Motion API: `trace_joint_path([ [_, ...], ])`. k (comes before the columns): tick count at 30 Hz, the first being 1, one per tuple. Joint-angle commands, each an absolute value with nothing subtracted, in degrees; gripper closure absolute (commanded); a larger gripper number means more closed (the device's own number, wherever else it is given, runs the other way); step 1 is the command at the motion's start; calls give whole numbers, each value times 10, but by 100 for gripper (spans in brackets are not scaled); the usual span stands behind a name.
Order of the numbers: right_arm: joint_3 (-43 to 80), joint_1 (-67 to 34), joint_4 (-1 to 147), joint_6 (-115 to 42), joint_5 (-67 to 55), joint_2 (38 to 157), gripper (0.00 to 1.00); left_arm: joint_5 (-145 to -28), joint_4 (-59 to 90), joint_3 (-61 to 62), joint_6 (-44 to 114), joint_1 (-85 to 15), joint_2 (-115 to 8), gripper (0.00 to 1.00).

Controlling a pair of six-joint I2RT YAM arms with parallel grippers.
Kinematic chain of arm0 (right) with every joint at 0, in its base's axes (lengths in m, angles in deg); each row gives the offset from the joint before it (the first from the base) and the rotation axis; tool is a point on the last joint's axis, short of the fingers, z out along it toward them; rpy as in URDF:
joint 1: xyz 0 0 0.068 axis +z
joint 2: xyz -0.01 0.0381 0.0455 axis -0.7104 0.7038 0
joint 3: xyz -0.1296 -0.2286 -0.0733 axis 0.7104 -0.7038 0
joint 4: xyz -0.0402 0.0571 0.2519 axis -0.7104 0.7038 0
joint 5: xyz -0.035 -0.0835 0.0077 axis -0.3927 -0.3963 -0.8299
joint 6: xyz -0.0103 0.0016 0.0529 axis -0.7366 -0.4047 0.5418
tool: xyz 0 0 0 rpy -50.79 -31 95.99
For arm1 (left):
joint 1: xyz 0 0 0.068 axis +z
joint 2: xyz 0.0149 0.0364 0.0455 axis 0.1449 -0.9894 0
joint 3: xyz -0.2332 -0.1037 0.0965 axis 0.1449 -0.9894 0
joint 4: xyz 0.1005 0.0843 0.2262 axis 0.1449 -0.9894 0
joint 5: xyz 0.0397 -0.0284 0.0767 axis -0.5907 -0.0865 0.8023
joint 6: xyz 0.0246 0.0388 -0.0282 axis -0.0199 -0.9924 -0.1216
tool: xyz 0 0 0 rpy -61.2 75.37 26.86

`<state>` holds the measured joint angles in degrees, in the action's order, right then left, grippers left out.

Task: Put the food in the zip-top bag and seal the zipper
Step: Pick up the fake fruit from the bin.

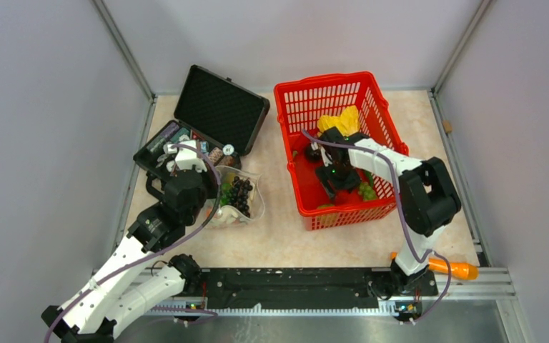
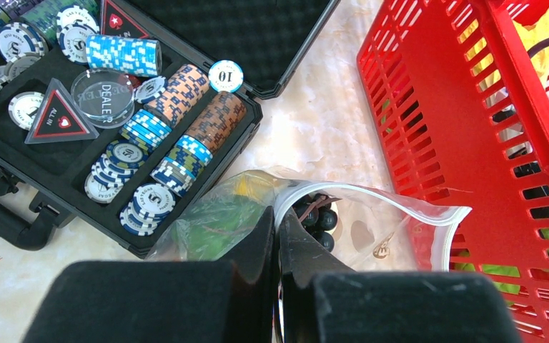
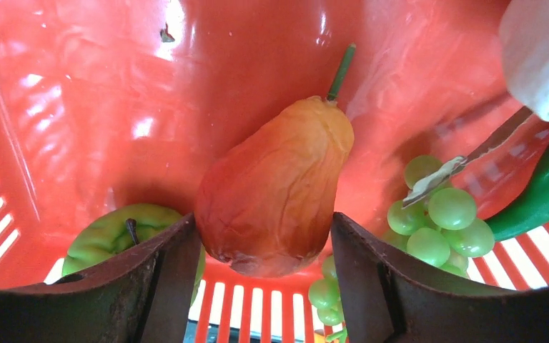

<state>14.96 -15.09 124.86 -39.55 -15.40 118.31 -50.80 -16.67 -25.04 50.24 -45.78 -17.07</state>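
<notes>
The zip-top bag lies open beside the black case, holding dark grapes, a green piece and something yellow. My left gripper is shut on the bag's mouth, pinching the zipper at its left end. From above, the bag sits just right of the left gripper. My right gripper is down inside the red basket, its fingers pressed against both sides of an orange-red pear. The pear rests on the basket floor.
The basket also holds a green apple, green grapes, a white piece and a yellow piece. The open black case of poker chips lies left of the bag. An orange bottle rests on the front rail.
</notes>
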Motion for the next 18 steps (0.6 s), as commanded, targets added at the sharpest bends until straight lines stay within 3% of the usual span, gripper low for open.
trace_joint_path([
  [1,146,-156,1242,-401,-144,1174,38,-508,-139,-250,497,-453,-172,98],
  [4,149,-156,1233,-397,-142,1157,52,-508,-139,-250,498,-453,-175,98],
  [9,169,-157,1214,-380,-182,1108,61,-508,-140,-249,497,-453,-174,98],
  [18,148,-156,1122,-368,-257,974,66,-512,-134,-249,499,-453,-178,97],
])
